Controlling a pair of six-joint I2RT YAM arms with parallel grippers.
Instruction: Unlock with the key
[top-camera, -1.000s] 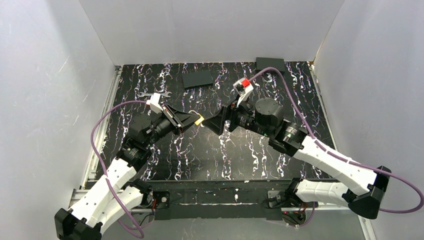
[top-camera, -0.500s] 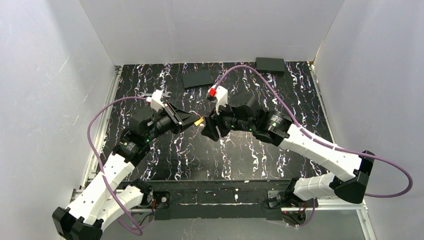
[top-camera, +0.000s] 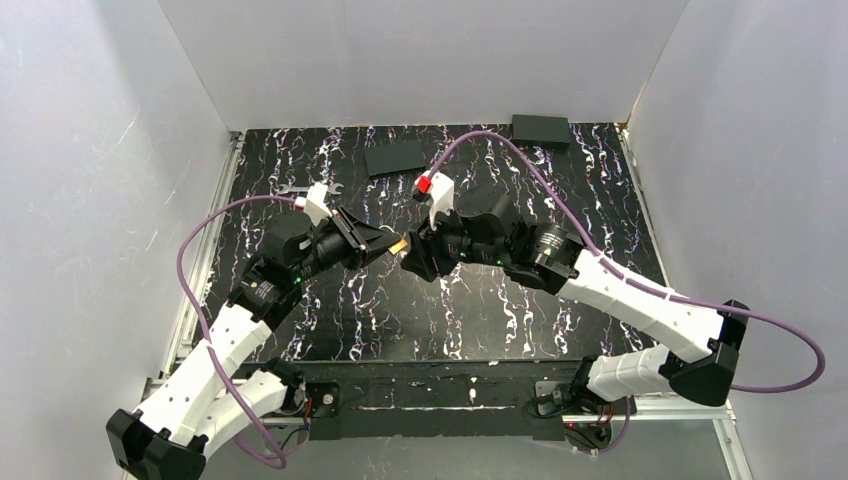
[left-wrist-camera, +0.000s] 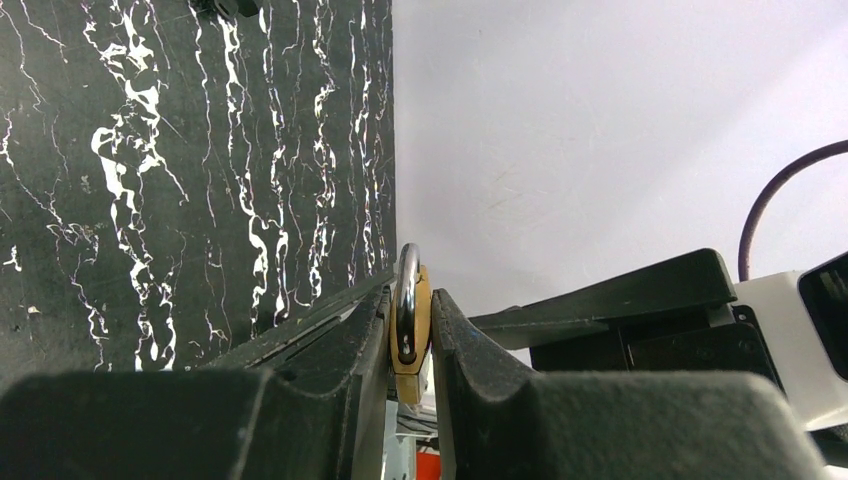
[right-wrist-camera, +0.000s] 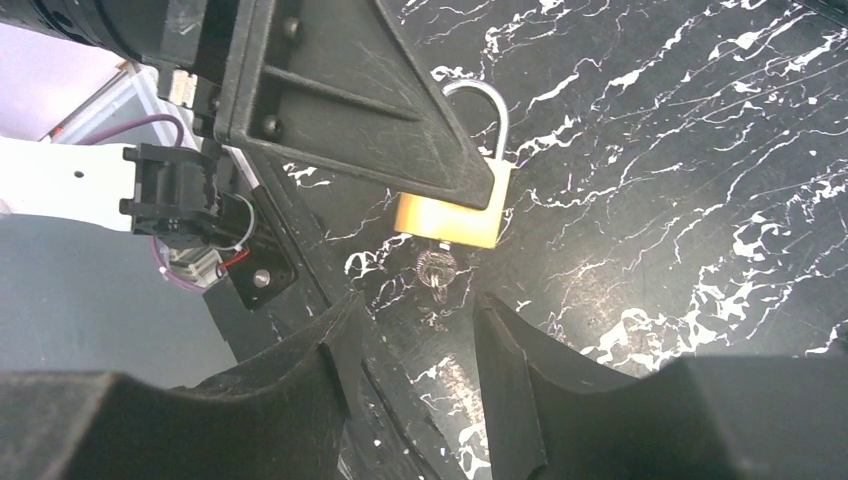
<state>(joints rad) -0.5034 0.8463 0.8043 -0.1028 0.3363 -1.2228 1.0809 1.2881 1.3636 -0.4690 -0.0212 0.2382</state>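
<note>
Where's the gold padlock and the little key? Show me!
gold padlock (right-wrist-camera: 455, 220), right wrist view, on its brass body.
key (right-wrist-camera: 437, 268), right wrist view, on the part sticking out below the padlock.

Black marbled table: dark slab, black box, maybe wrench.

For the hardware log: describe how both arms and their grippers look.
The left arm and right arm have white shells with black joints. A purple cable loops along each. The left gripper and right gripper are black with wedge-shaped fingers. Each wrist bears a white mount; the right one's has a red patch.
</note>
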